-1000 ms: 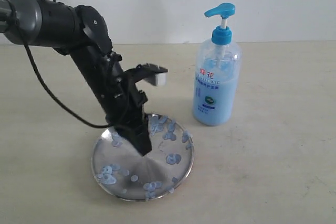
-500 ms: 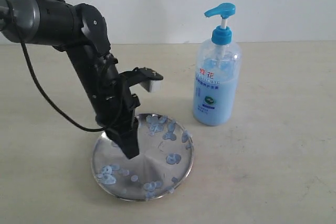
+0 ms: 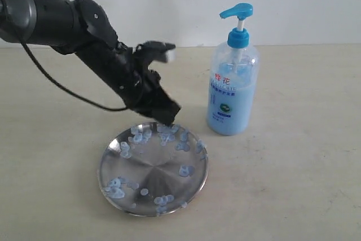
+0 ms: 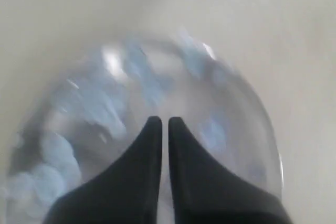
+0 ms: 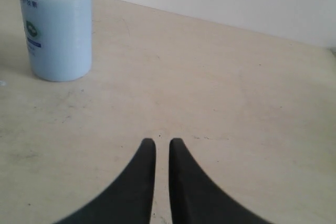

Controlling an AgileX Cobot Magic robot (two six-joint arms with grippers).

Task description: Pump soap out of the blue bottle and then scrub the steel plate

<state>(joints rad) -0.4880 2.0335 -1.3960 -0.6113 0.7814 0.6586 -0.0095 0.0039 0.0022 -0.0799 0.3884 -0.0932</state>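
Left hand (image 3: 170,118) higher, steel plate (image 3: 159,174) below

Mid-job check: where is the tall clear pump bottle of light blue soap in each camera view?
Exterior view: the tall clear pump bottle stands upright, right of the round steel plate.
Left wrist view: not in it.
Right wrist view: its lower body only, away from the right hand.
Shared landmark: the label's green logo.
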